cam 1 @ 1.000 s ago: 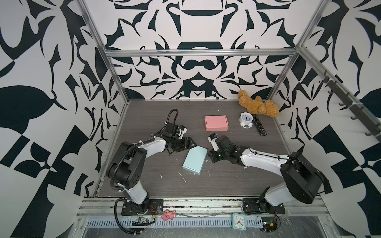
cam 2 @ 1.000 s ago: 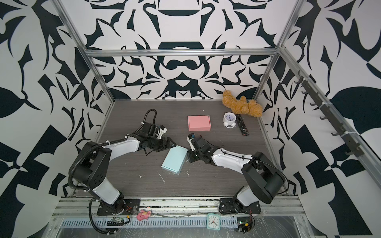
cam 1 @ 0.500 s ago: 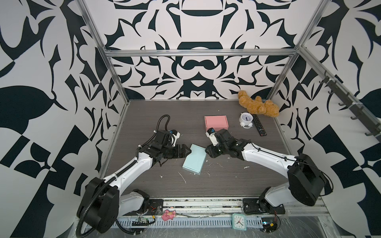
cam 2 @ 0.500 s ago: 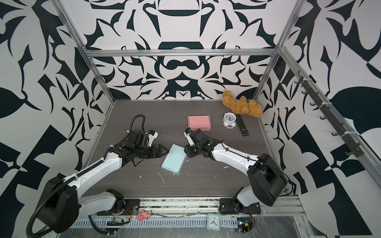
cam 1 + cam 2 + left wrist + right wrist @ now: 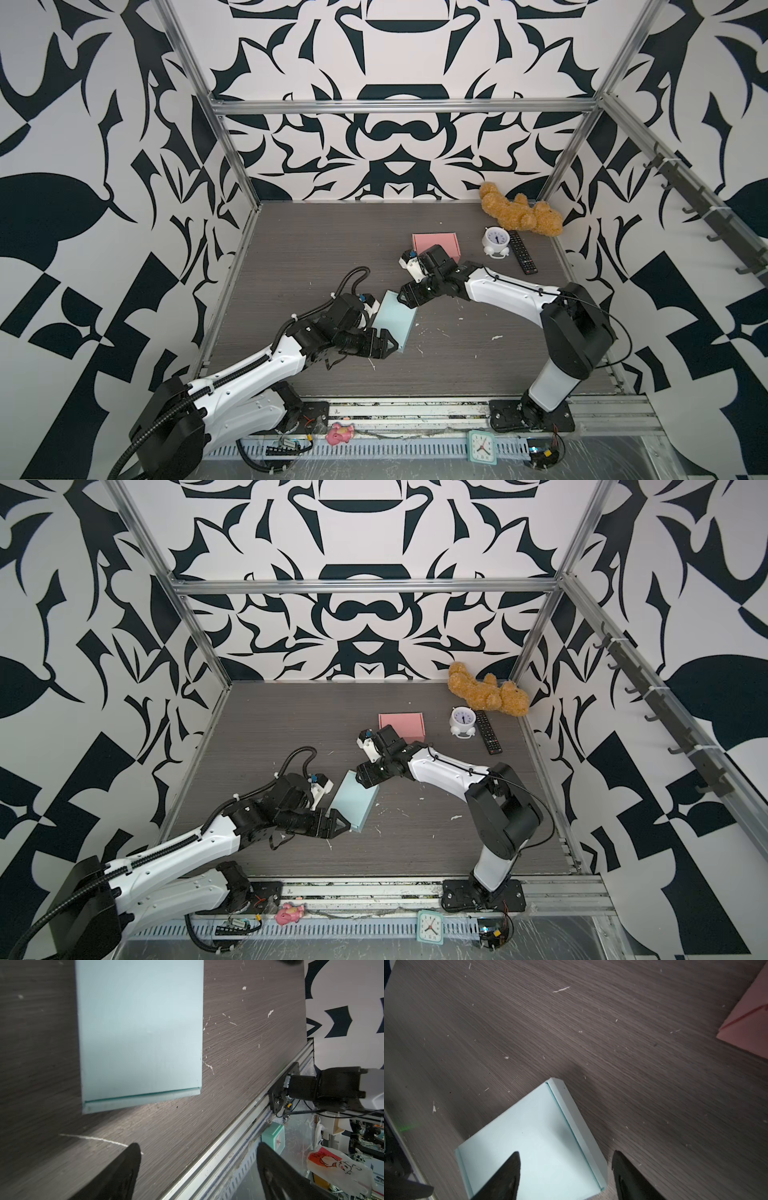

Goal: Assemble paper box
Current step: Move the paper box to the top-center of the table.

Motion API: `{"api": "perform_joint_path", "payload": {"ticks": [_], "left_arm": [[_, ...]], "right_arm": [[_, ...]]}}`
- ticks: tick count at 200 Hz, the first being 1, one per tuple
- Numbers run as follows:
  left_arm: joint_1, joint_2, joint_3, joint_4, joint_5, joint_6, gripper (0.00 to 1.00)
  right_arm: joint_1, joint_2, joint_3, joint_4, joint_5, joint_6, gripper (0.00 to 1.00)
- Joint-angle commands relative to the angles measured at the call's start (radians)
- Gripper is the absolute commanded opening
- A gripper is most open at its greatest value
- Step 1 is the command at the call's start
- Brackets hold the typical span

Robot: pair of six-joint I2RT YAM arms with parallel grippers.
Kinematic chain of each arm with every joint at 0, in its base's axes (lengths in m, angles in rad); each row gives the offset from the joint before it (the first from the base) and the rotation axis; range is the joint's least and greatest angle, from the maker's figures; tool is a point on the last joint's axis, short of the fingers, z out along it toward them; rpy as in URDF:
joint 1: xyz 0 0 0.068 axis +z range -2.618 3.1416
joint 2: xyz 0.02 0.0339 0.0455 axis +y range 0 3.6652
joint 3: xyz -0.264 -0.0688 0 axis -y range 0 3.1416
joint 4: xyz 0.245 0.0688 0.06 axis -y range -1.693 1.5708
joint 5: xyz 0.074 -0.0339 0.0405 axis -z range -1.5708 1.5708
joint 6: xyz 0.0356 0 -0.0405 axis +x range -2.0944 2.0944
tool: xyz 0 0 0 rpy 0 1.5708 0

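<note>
Light blue paper box [image 5: 392, 322] [image 5: 139, 1032]: closed and lying flat on the dark wood table [image 5: 311, 249], near its middle; taken here as the landmark.
Left gripper [image 5: 384, 344] [image 5: 197, 1147]: placed just beside the box's near end, with bare table between them; fingers [image 5: 128, 1159] are spread wide and nothing is held.
Right gripper [image 5: 409, 297] [image 5: 565, 1154]: set over the box's far end; its fingers are parted, one seen above the lid and one past the short edge there. Contact cannot be told.
Pink box [image 5: 436, 245]: beyond the blue box's far end, well apart.
Alarm clock [image 5: 496, 242]: right of the pink box, farther from the blue box.
Remote control [image 5: 523, 257]: just beside the clock, on the side away from the blue box.
Teddy bear [image 5: 519, 214]: farthest from the blue box, in the back corner.
</note>
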State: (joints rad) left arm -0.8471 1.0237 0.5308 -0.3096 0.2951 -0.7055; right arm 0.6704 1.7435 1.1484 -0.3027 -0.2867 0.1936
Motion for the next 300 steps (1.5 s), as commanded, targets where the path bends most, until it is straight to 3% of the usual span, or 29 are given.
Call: {"api": "perform_joint_path", "payload": {"ticks": [1, 84, 157, 207, 300], "left_arm": [[-0.022, -0.010, -0.041, 0.050, -0.029, -0.070, 0.90], [-0.047, 0.098, -0.086, 0.234, -0.027, -0.106, 0.87], [-0.046, 0.201, -0.074, 0.318, -0.049, -0.118, 0.86], [-0.044, 0.243, -0.036, 0.323, -0.080, -0.090, 0.78], [0.038, 0.270, -0.033, 0.330, -0.041, -0.056, 0.73]], "right_arm": [[-0.002, 0.014, 0.056, -0.027, -0.040, -0.022, 0.74], [-0.006, 0.112, 0.108, -0.031, -0.095, -0.030, 0.75], [-0.010, 0.113, 0.088, -0.009, -0.107, -0.016, 0.75], [-0.009, 0.090, 0.057, 0.001, -0.110, -0.010, 0.70], [-0.009, 0.010, -0.039, 0.016, -0.119, 0.007, 0.68]]}}
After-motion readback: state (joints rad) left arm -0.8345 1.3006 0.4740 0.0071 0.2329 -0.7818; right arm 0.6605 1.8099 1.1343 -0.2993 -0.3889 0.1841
